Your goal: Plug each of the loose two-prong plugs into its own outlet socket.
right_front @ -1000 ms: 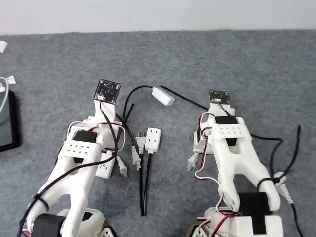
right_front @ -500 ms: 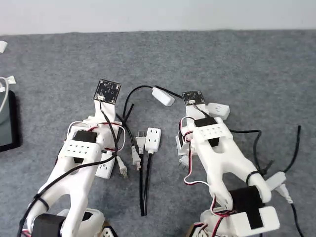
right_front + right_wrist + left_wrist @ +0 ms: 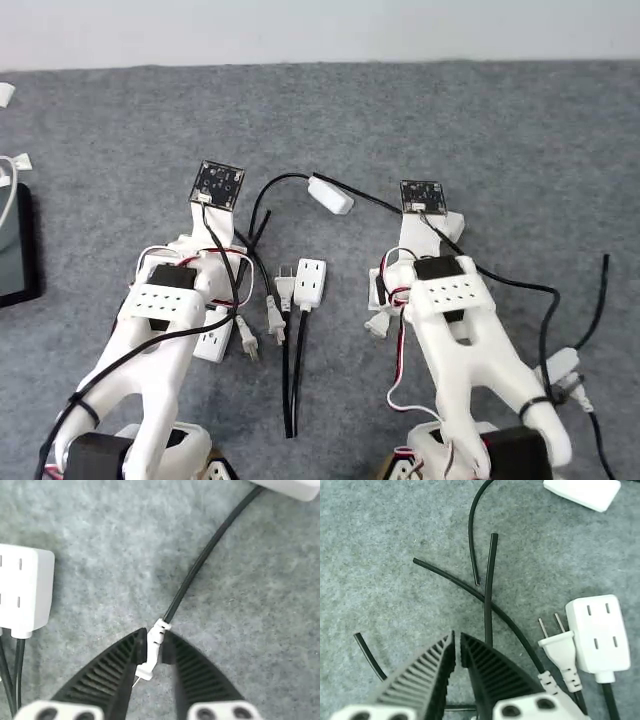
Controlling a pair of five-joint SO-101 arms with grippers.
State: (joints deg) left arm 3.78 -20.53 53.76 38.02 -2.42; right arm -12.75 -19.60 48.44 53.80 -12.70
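your right gripper (image 3: 153, 636) is closed on the held plug (image 3: 149, 655). the two jaws press the white body from both sides, so the opening is only as wide as the plug. the long axis of this plug runs along the jaws, and its black cord (image 3: 200, 565) goes straight away from the wrist. the prongs seem to point back toward the wrist, though i can see only a small part of them. i judge that you must turn the plug before it can meet any slot.

the middle socket (image 3: 22, 590) lies to the side of this gripper, near it but apart, with its slots facing up from the grey carpet (image 3: 500, 120). in the high view it is toward the left arm from the held plug, between the two arms. its long axis runs about the same way as the plug's.

your left gripper (image 3: 457, 641) is nearly closed, with only a thin gap between the jaws. it holds nothing and hangs over crossing black cords. the loose plug (image 3: 559, 647) lies off to its side, just beside the middle socket, with its prongs pointing away from the wrist. both arms are close to this pair, and i cannot say surely which one is nearer.

farther out lies the far socket (image 3: 330, 195), well apart from both grippers, on a curved cord.
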